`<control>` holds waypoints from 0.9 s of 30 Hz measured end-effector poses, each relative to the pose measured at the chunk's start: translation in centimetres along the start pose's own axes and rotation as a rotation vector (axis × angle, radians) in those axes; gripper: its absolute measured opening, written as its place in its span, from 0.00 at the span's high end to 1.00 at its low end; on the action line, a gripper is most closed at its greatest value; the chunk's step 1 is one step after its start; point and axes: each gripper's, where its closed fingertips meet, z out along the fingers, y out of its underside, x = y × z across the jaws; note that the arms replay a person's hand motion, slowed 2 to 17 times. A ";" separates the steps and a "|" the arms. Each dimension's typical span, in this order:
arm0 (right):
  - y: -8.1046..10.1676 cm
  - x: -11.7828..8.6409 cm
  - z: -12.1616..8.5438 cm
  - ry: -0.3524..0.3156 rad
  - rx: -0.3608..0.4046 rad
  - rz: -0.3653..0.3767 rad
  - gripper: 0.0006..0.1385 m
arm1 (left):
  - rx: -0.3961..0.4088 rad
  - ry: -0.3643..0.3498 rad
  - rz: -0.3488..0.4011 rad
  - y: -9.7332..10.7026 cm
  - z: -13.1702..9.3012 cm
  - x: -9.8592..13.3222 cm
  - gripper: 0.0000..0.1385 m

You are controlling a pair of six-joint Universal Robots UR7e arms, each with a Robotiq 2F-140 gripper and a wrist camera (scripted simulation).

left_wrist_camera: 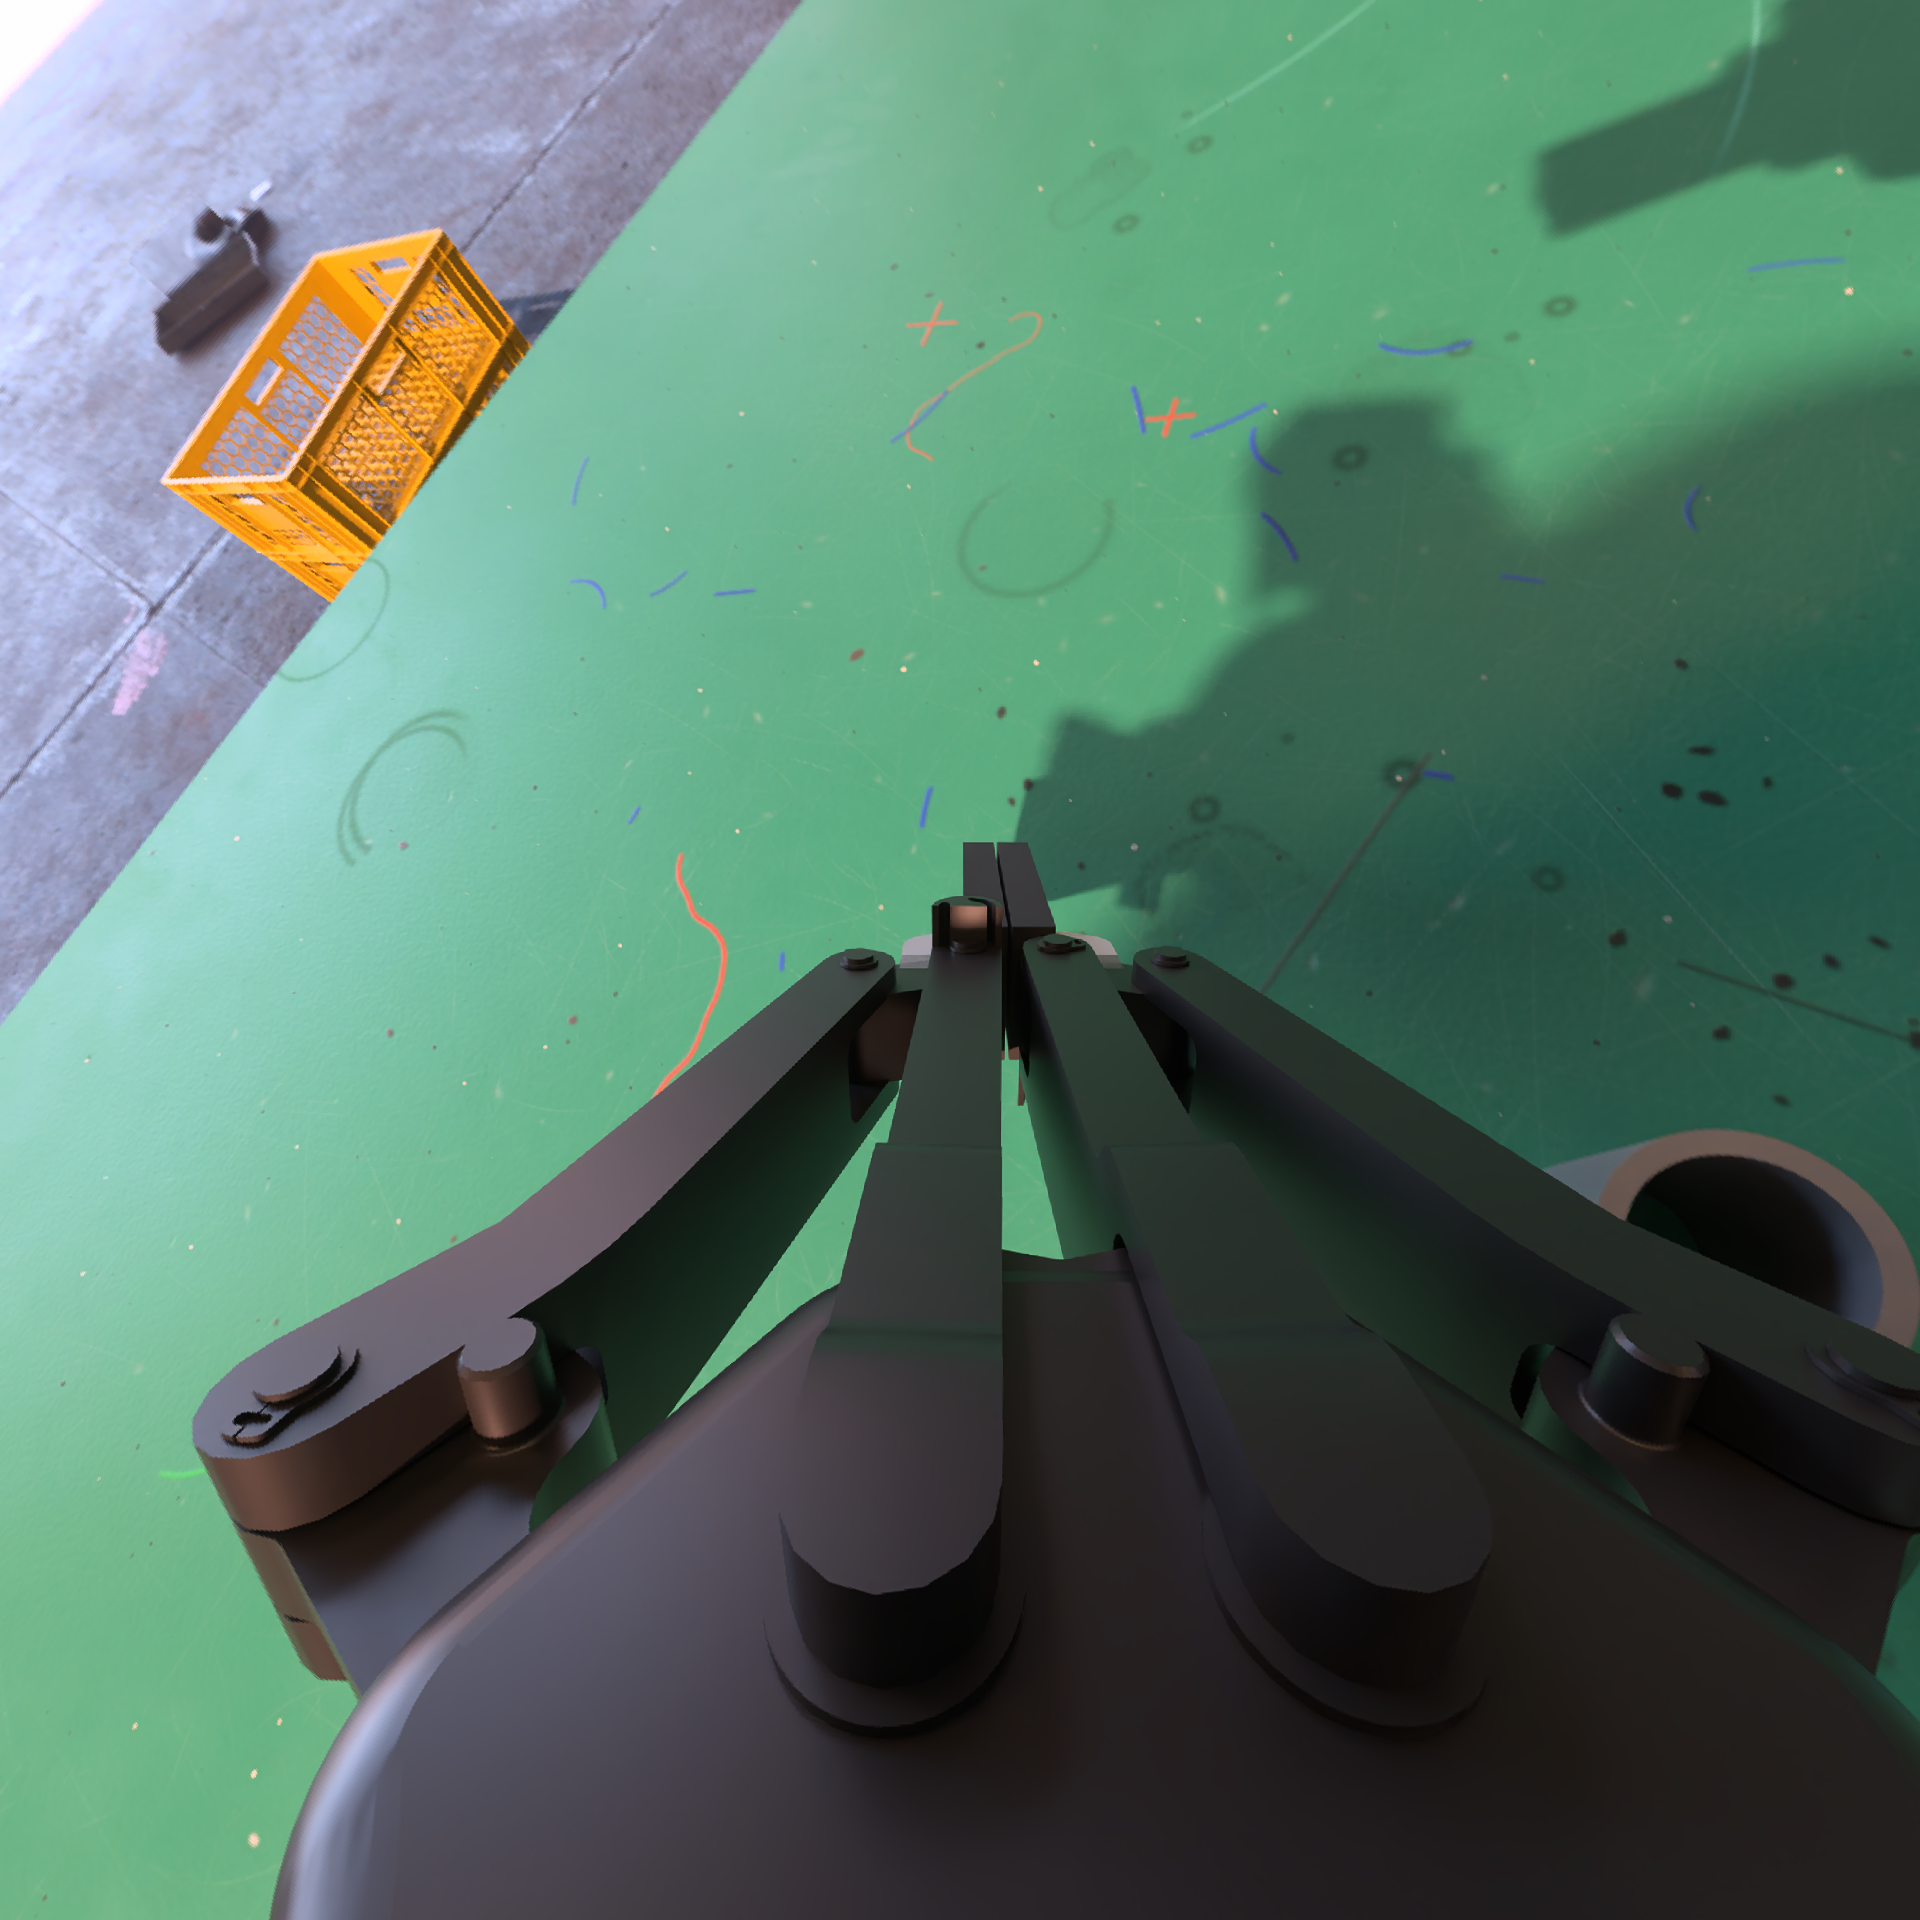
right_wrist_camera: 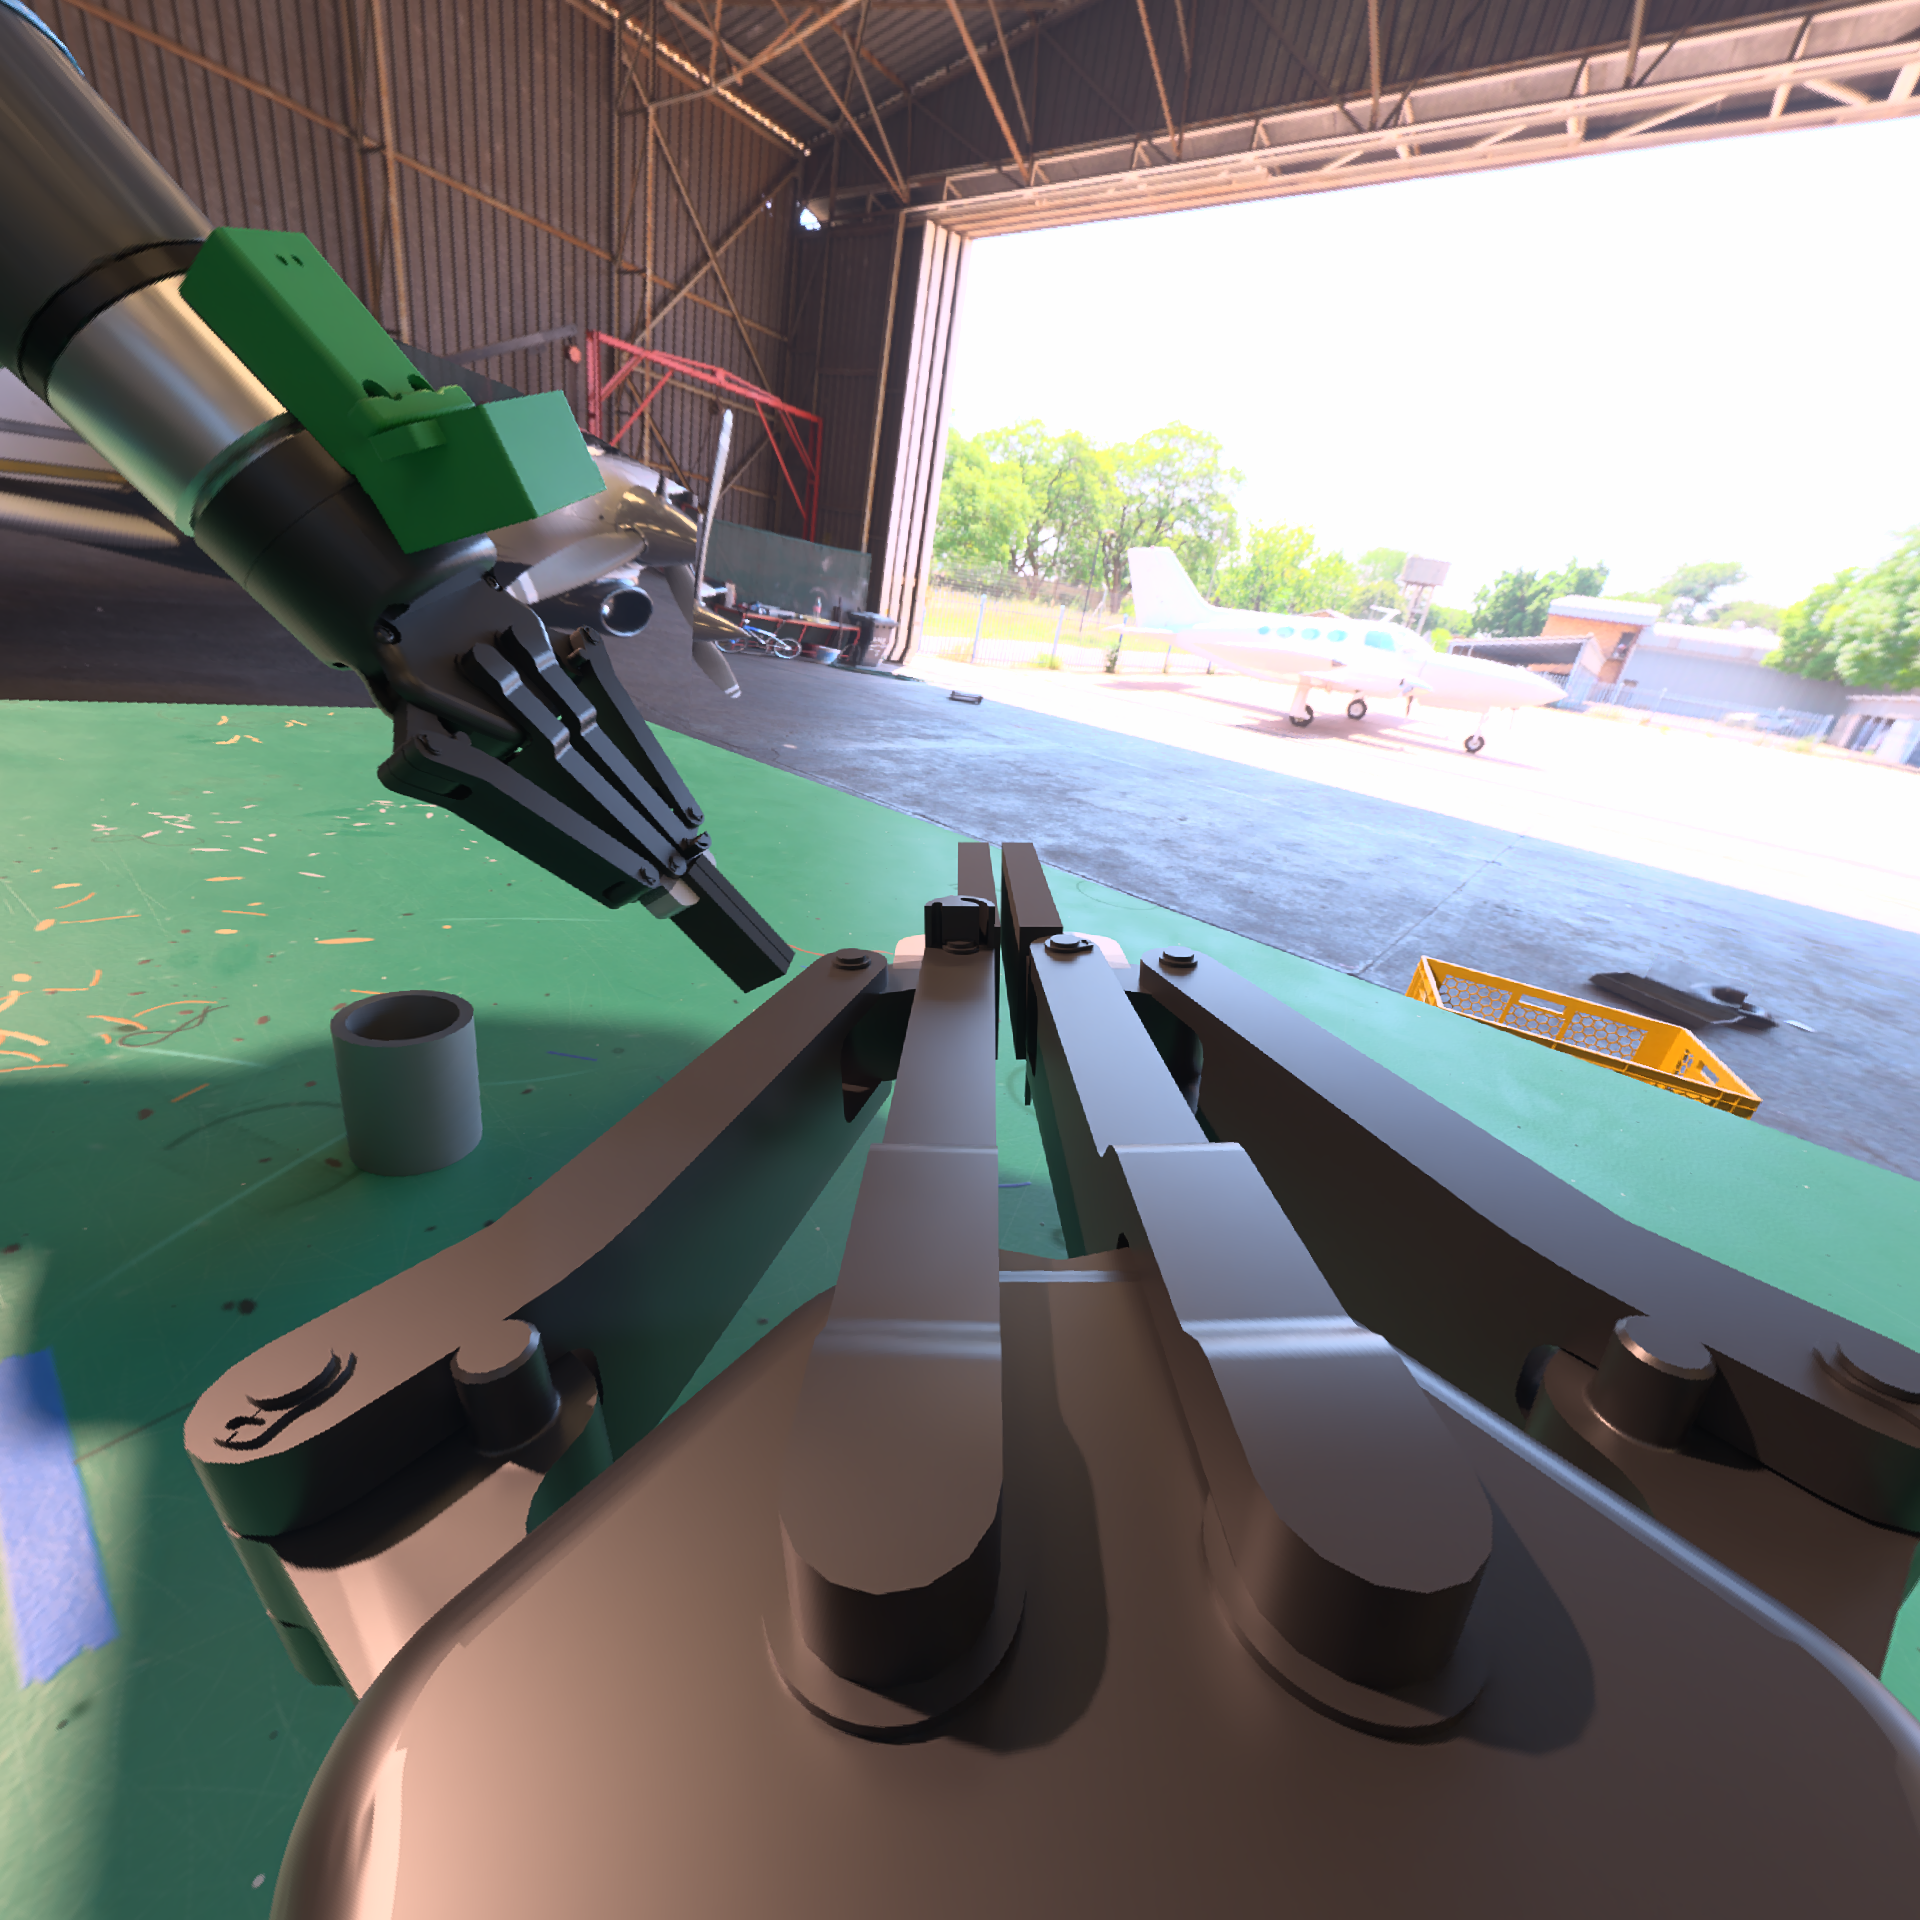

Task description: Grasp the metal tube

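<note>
The metal tube [right_wrist_camera: 407,1083] is a short grey hollow cylinder. It stands upright on the green table, left of my right gripper in the right wrist view. In the left wrist view the tube [left_wrist_camera: 1766,1231] shows at the lower right, partly hidden behind my gripper's linkage. My left gripper [left_wrist_camera: 1000,883] is shut and empty, above the table, with the tube behind and to the right of its fingertips. My right gripper [right_wrist_camera: 1000,883] is shut and empty, to the right of the tube. The left gripper [right_wrist_camera: 743,951] also shows in the right wrist view, shut, above and right of the tube.
The green table [left_wrist_camera: 727,623] bears pen marks and scuffs. Its edge runs diagonally at the upper left. An orange crate [left_wrist_camera: 353,405] and a dark object [left_wrist_camera: 213,275] lie on the floor beyond it. The crate [right_wrist_camera: 1590,1034] also shows in the right wrist view. Blue tape [right_wrist_camera: 47,1517] is stuck on the table.
</note>
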 end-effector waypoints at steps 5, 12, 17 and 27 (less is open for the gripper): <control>-0.1 0.0 0.0 -0.003 0.003 0.003 0.98 | 0.045 -0.032 -0.041 -1.0 0.0 -1.1 0.99; -0.1 0.0 -0.1 -0.004 0.003 0.008 0.98 | 0.112 -0.061 -0.114 -2.2 -0.8 -2.3 0.83; -0.2 0.1 -0.2 -0.004 0.008 0.014 0.98 | 0.167 -0.064 -0.159 -2.8 -2.0 -2.8 0.74; -0.4 0.1 -0.3 -0.004 0.012 0.017 0.98 | 0.306 -0.035 -0.223 -4.3 -5.9 -2.9 0.69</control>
